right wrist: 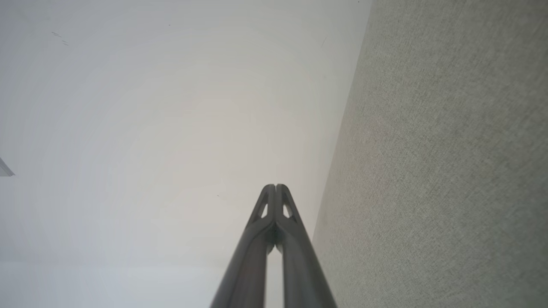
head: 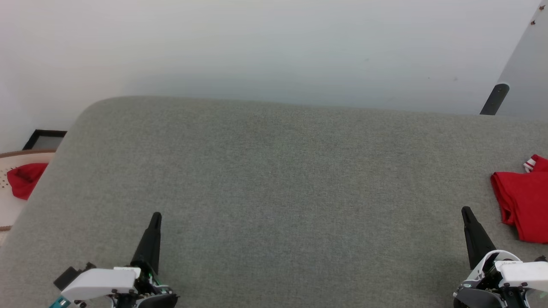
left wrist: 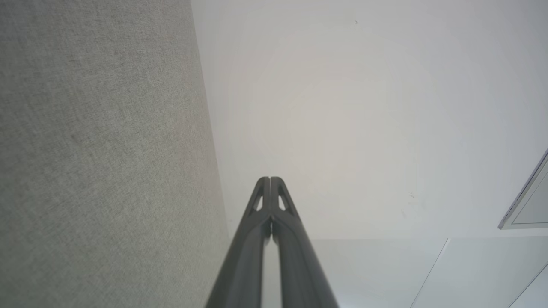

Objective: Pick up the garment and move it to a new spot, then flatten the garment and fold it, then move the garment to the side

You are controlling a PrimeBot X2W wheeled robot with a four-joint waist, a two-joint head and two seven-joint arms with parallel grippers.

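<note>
The garment [head: 525, 201] is a red cloth folded at the right edge of the grey felt table [head: 274, 184], with a bit of red-and-white striped trim at its top; part of it runs out of the head view. My right gripper [head: 466, 211] stands shut just left of it, not touching. At the lower left my left gripper [head: 156, 216] is shut too, far from the garment. Both wrist views show the fingertips pressed together with nothing between them: left gripper [left wrist: 270, 179], right gripper [right wrist: 275, 186].
A second red cloth [head: 25, 179] lies in a pale basket [head: 8, 205] on the floor beyond the table's left edge. A white wall [head: 274, 47] rises behind the table. A dark post [head: 494, 99] leans at the far right.
</note>
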